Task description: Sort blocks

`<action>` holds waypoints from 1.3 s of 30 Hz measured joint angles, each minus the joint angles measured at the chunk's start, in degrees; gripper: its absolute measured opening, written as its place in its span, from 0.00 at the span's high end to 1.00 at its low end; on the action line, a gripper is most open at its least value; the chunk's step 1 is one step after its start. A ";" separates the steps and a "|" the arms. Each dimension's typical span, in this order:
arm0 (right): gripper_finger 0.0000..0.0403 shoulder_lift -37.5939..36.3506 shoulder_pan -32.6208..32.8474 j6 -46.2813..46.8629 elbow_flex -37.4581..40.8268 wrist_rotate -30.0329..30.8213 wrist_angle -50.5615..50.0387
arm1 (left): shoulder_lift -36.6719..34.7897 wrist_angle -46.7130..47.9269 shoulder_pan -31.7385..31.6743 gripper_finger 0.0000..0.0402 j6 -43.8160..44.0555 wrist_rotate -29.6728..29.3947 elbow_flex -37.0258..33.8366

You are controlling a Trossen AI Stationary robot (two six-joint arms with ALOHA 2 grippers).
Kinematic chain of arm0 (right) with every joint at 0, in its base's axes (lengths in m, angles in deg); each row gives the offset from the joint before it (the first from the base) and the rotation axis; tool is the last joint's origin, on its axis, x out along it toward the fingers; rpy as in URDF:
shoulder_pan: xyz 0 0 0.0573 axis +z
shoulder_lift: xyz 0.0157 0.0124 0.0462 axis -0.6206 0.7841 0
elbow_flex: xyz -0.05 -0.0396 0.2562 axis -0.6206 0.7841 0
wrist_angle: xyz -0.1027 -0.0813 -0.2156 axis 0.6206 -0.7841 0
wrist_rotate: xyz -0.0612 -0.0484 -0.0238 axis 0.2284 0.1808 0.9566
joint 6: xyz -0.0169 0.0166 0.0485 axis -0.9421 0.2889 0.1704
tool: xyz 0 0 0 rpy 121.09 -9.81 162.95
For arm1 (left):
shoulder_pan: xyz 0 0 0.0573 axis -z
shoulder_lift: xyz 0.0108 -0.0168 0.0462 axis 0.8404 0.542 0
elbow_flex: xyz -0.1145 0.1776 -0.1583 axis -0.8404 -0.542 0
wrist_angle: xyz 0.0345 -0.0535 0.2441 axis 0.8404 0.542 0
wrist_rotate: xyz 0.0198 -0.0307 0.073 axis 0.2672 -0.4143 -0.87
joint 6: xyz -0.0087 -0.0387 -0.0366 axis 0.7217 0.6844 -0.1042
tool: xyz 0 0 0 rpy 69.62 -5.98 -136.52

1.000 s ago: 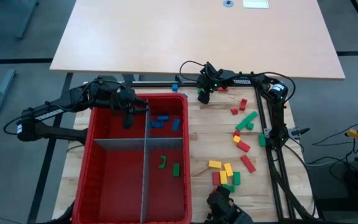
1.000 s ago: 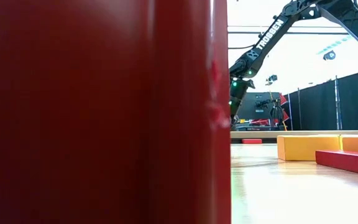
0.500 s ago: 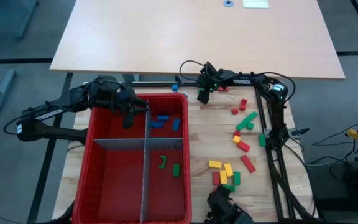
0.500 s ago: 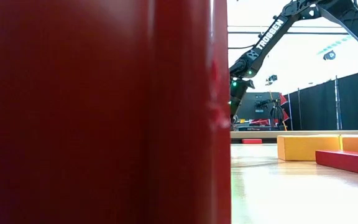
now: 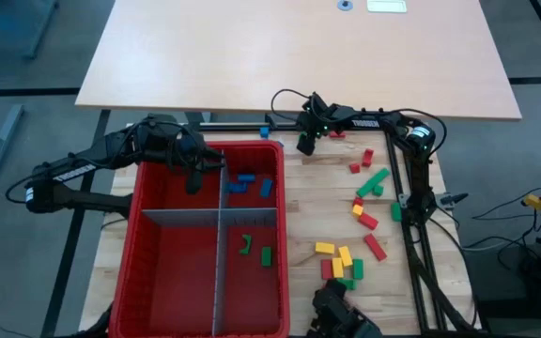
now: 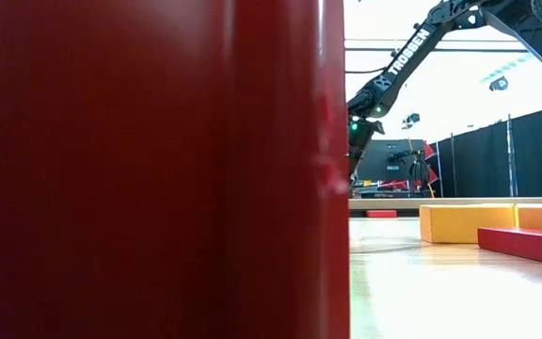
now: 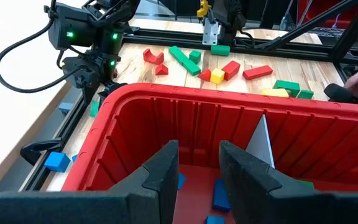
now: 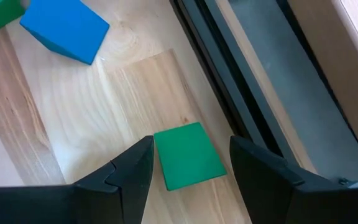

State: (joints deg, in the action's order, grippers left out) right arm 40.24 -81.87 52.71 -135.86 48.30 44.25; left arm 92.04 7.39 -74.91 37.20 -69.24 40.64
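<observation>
A: High view. Right gripper (image 5: pixel 305 145) sits at the far edge of the wooden table (image 5: pixel 308 202), just past the red bin (image 5: pixel 144 244) corner; its fingers are too small here to read. Left gripper (image 5: pixel 193 178) hangs over the bin's far-left compartment.

B: Blocks?

A: Blue blocks (image 5: pixel 245 181) lie in the far-right compartment, green blocks (image 5: pixel 255 250) in the near-right one. Loose blocks (image 5: pixel 364 221) in red, green and yellow are scattered on the bare wood to the right of the bin. One blue block (image 5: pixel 264 130) lies by the black frame rail at the far edge.

B: Low view?

A: The bin's red wall fills the left half. Right of it, open wood floor, a yellow block (image 6: pixel 467 223) and a red block (image 6: pixel 527 243), the right arm coming down from above, dark curtains behind.

B: Left wrist?

A: Left fingers (image 7: pixel 160 177) stand slightly apart, nothing between them, just above the bin's rim. A grey divider (image 7: pixel 261 142) stands inside.

B: Right wrist?

A: Right fingers (image 8: pixel 132 168) are spread wide, unloaded. A green block (image 8: pixel 187 155) lies flat on the wood between them, touching neither pad as far as shows. Another blue block (image 8: pixel 64 28) is well apart from it. The black rail runs just beside the green block, so room is tight on that side
</observation>
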 joint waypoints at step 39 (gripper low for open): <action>0.71 2.24 1.48 3.64 -0.13 0.26 -3.30 | 0.00 0.02 -0.01 0.74 -0.04 0.00 0.00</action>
State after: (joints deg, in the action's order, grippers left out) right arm 42.47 -80.38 56.34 -135.99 48.56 40.95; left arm 92.04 7.41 -74.92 37.15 -69.24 40.64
